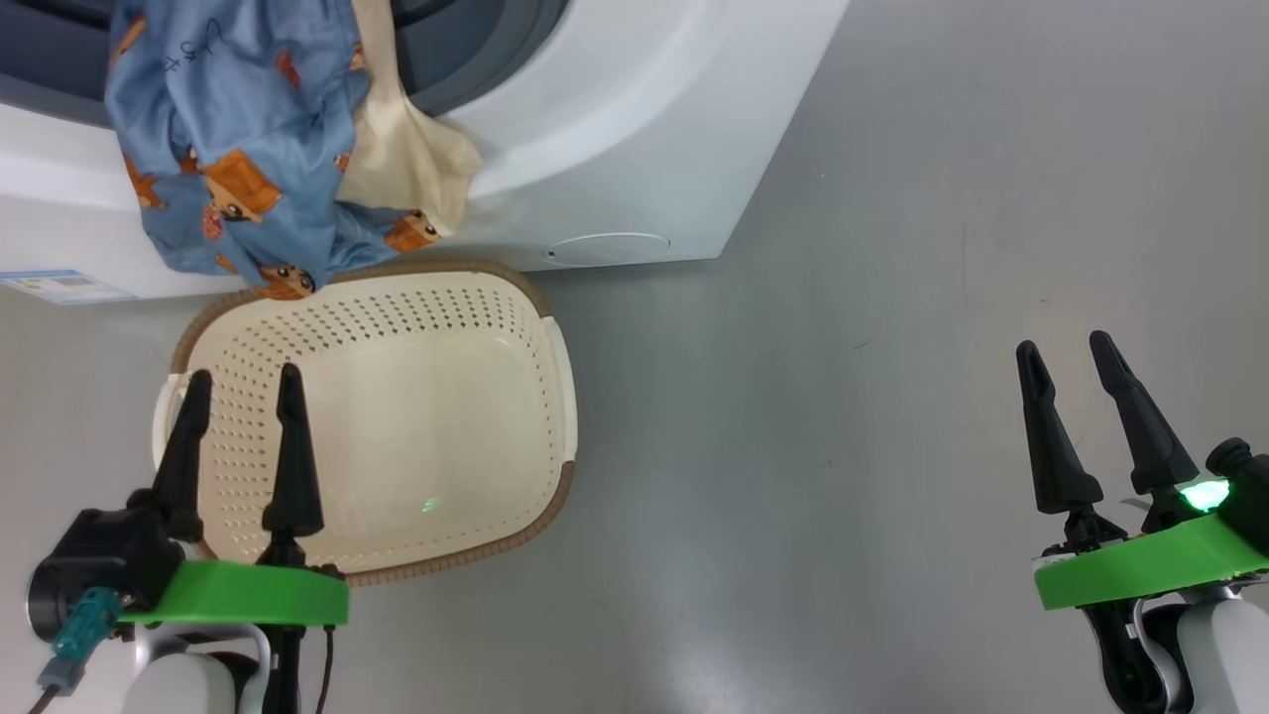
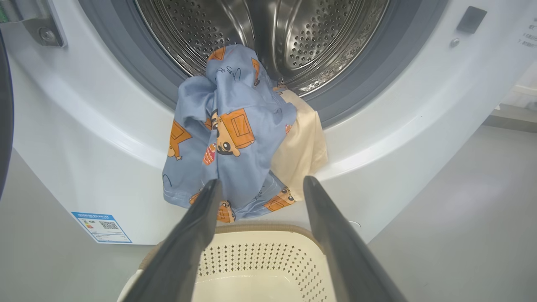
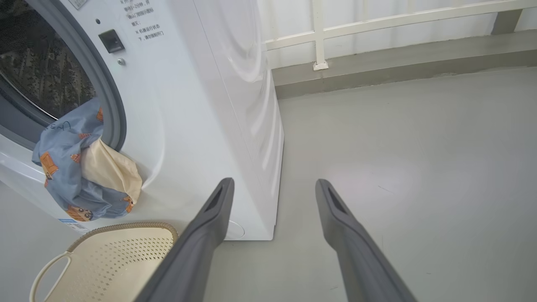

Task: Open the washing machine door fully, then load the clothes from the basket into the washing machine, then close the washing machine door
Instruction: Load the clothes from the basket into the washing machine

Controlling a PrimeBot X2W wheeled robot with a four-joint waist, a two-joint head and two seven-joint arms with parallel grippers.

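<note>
The light-blue clothes (image 1: 238,149) with orange figures hang out of the washing machine (image 1: 634,99) mouth, draped over the blue-grey gasket (image 2: 126,46) and down the white front. The cream piece (image 2: 300,147) hangs beside them. Behind them the steel drum (image 2: 302,33) stands open. A dark curved strip of the door (image 2: 3,126) shows at the far left, swung aside. The basket (image 1: 560,397) sits empty on the floor below the clothes. My left gripper (image 1: 245,372) hovers open over the basket's left side, holding nothing. My right gripper (image 1: 1064,342) is open over bare floor, far right.
Grey floor spreads to the right of the machine. A blue label (image 1: 64,286) and a round cap (image 1: 607,248) sit low on its front. In the right wrist view a white railing (image 3: 319,37) and a low ledge run along the back.
</note>
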